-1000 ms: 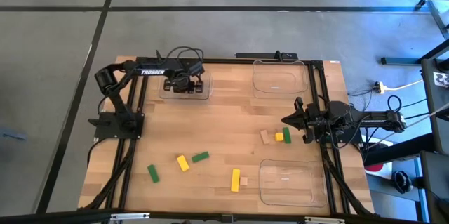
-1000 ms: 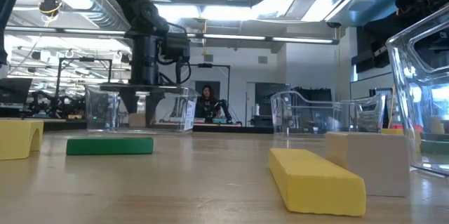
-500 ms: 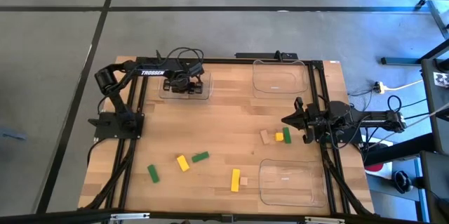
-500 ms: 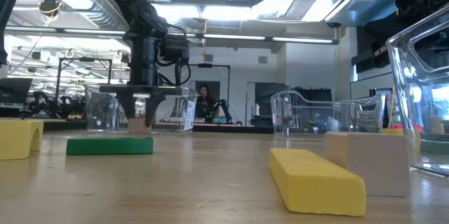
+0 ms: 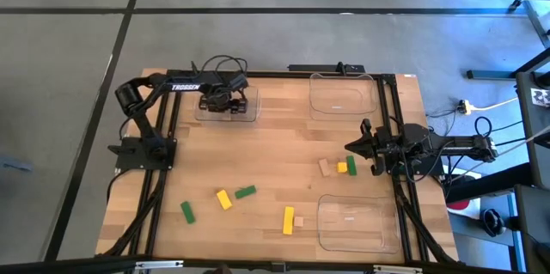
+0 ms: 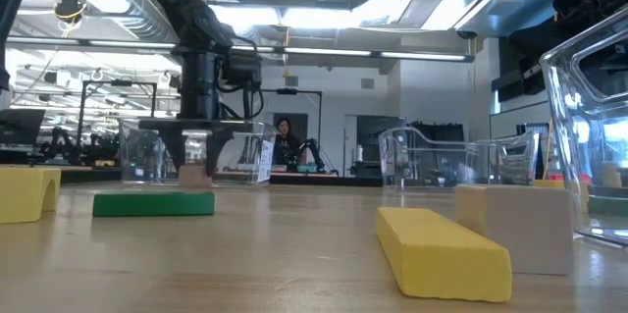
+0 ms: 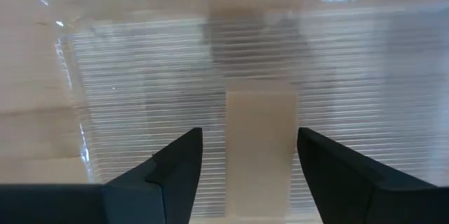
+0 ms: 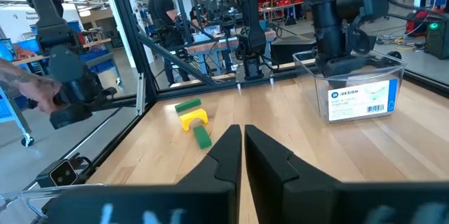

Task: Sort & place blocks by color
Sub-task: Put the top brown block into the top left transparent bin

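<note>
near the front edge of the surface [image 5: 275, 149] lie a green block [image 5: 187, 213], a yellow bar [image 5: 289, 220] with a tan cube [image 5: 299, 221] touching it, a yellow arch block [image 5: 224, 199] and a green bar [image 5: 246, 192]. toward the right edge, a tan block [image 5: 325, 167], a yellow cube [image 5: 342, 167] and a green piece [image 5: 351, 166] sit just before my right hand [image 5: 352, 146], which is pinched closed and holds nothing. at the far left corner my left hand [image 7: 247, 155] hangs over a clear tray [image 5: 245, 111], fingers spread wide either side of a tan block [image 7: 259, 143] lying in the tray.
</note>
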`<action>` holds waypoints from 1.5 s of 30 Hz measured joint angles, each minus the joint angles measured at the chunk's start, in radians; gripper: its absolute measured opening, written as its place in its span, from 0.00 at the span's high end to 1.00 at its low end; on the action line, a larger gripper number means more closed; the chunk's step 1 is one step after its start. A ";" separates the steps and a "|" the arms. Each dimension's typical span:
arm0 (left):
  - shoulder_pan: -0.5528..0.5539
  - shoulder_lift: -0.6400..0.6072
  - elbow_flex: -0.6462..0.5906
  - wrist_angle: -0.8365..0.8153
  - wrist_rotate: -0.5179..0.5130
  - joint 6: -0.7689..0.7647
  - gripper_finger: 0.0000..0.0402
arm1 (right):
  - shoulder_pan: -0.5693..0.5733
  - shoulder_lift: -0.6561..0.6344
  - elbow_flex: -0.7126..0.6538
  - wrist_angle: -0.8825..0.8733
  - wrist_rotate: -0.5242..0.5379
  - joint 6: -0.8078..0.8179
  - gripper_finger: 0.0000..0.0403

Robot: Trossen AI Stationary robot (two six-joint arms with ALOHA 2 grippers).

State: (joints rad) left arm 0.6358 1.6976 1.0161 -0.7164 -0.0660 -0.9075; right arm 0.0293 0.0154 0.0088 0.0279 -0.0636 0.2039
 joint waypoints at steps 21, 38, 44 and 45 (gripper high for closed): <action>-0.018 -0.501 0.000 0.203 -0.060 0.101 0.45 | 0.000 0.000 0.000 0.000 0.000 0.000 0.94; -0.203 -0.712 0.001 0.376 -0.119 0.312 0.45 | 0.000 0.000 0.000 0.000 0.000 0.000 0.94; -0.465 -0.710 0.001 0.491 -0.188 0.441 0.45 | 0.000 0.000 0.000 0.000 0.000 0.000 0.94; -0.512 -0.710 0.001 0.505 -0.216 0.456 0.45 | 0.000 0.000 0.000 0.000 0.000 0.000 0.94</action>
State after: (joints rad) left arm 0.1236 0.9874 1.0172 -0.2116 -0.2821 -0.4517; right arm 0.0292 0.0151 0.0090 0.0277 -0.0639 0.2039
